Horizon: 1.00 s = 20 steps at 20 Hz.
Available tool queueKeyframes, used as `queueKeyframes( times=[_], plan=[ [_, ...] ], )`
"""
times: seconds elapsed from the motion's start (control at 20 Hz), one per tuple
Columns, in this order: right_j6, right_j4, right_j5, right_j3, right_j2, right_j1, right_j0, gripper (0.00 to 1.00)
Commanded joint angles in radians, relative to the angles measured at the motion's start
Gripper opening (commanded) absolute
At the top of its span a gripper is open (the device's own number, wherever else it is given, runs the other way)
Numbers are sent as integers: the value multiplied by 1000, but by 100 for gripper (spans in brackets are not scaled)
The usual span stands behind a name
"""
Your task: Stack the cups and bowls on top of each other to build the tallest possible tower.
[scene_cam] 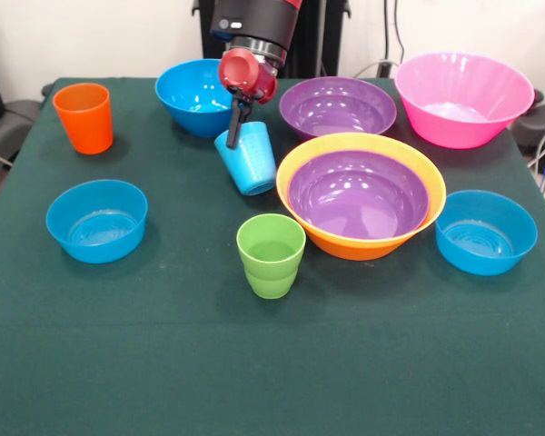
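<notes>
Front view: claw (235, 127) clenched on tilted light blue cup (248, 160), beside orange-yellow bowl (327, 232). One purple bowl (359, 195) nested inside; no tower yet, other pieces scattered on surface (272, 363).

One bowl (359, 193) sits nested inside a larger bowl (345, 238). A ridged cup (271, 254) stands just left of that pair.
</notes>
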Motion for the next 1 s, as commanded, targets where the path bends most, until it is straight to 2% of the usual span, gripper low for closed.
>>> queueKeyframes(
  times=[0.05, 0.45, 1.0],
  plan=[
    [200, 36, 27, -94, 78, 40, 15, 0],
    [185, 38, 46, -95, 66, 26, 31, 0],
    [136, -72, 292, -105, 54, -78, 3, 0]
  ],
)
